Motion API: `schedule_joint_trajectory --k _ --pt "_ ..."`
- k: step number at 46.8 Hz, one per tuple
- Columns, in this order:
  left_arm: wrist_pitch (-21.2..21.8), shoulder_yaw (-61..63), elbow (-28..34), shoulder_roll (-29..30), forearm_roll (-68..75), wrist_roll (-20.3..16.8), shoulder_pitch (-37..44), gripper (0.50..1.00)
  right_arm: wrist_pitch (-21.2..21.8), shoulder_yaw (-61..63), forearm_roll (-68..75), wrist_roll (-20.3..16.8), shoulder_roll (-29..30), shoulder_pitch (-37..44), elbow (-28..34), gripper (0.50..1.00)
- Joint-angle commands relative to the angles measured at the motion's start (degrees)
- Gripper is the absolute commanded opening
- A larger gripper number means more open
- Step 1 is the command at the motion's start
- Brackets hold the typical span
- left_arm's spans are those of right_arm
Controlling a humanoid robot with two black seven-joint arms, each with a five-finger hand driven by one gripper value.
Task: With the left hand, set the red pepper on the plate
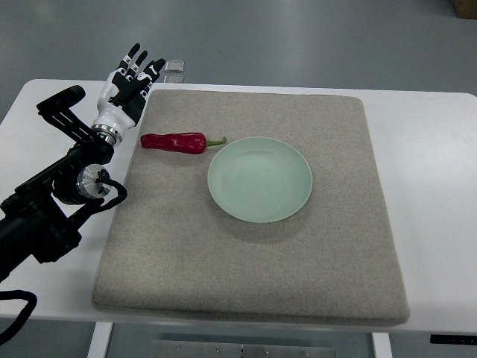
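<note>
A long red pepper point(176, 142) with a green stem lies on the grey mat, its stem end pointing at the rim of the pale green plate point(297, 160) just to its right. The plate holds nothing. My left hand point(134, 80) hovers at the mat's far left corner, up and to the left of the pepper, with its fingers stretched out and nothing in them. Its black arm comes in from the lower left. The right arm does not show.
The grey felt mat point(298, 276) covers most of the white table point(432, 186). A small clear object point(174, 67) sits at the table's far edge, just right of my hand's fingertips.
</note>
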Motion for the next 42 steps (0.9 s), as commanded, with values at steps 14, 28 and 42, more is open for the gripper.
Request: schedule_joint_trajectory --k 14,28,42 --pt "0.1 4.6 -0.4 1.0 0.8 1.0 -1.2 0.996 0.1 0.0 0.0 0.0 0.0 0.0 0.0 0.928" --pt "1.4 4.6 -2.4 2.2 9.7 1.0 -1.2 0.996 0.0 0.0 0.0 0.0 0.0 0.0 0.0 0.928" --pt "1.9 6.0 -4.5 3.6 25.6 1.0 -0.8 0.996 0.0 0.0 0.0 0.0 0.0 0.0 0.0 0.928"
